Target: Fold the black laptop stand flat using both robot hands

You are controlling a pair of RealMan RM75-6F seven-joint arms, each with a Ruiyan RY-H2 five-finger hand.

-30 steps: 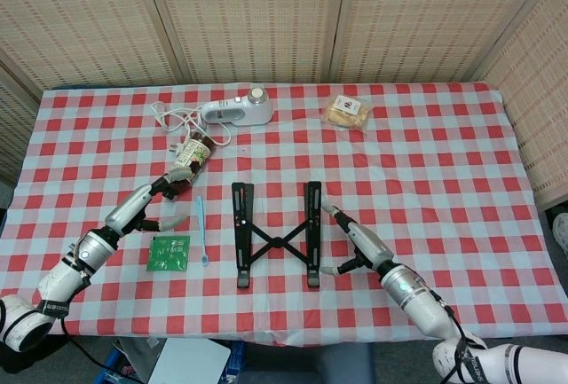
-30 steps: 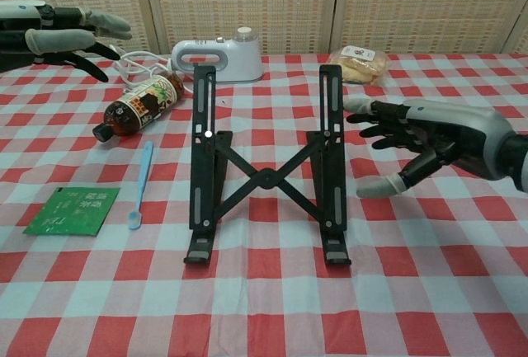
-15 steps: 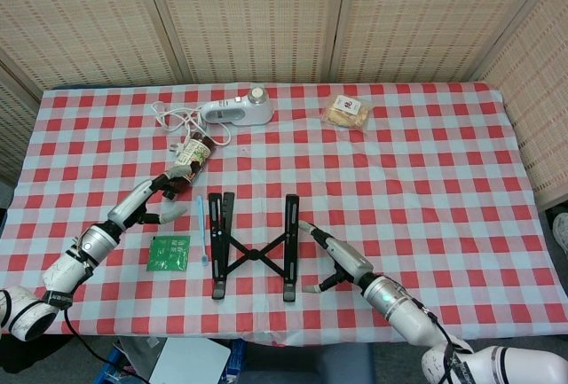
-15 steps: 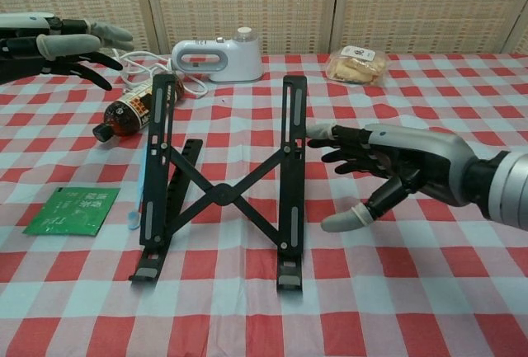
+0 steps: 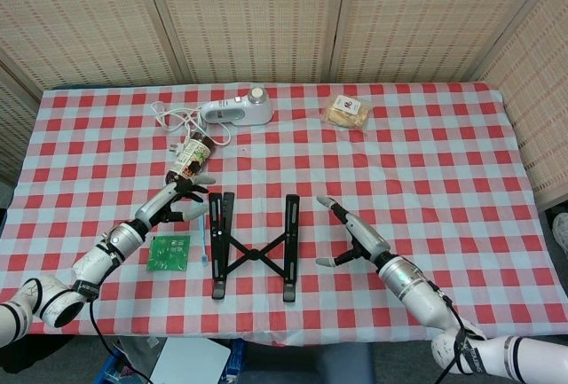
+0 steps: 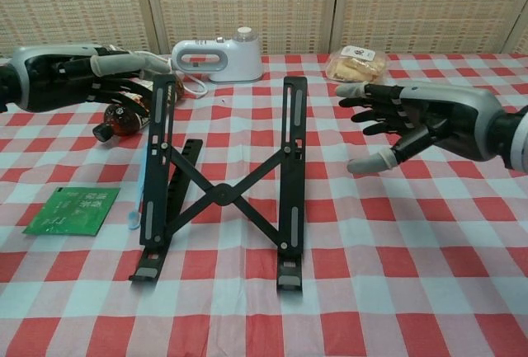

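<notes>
The black laptop stand [image 5: 253, 248] [image 6: 221, 182] stands unfolded on the checked table, two rails joined by crossed struts. My left hand [image 5: 180, 200] [image 6: 99, 74] hovers open just left of the top of the left rail, fingers spread, holding nothing. My right hand [image 5: 349, 236] [image 6: 404, 116] is open to the right of the stand, clear of the right rail by a visible gap, with fingers pointing toward it.
A brown drink bottle [image 5: 190, 157] [image 6: 132, 103] lies behind my left hand. A blue spoon [image 5: 206, 229] and a green packet [image 5: 169, 252] [image 6: 74, 210] lie left of the stand. A white appliance [image 5: 237, 111] with cord and a bagged snack [image 5: 347, 112] sit at the back.
The stand, shoved left earlier, has stayed put over the last half second. My right hand has drawn back to the right, away from the rail. My left hand has moved in toward the left rail.
</notes>
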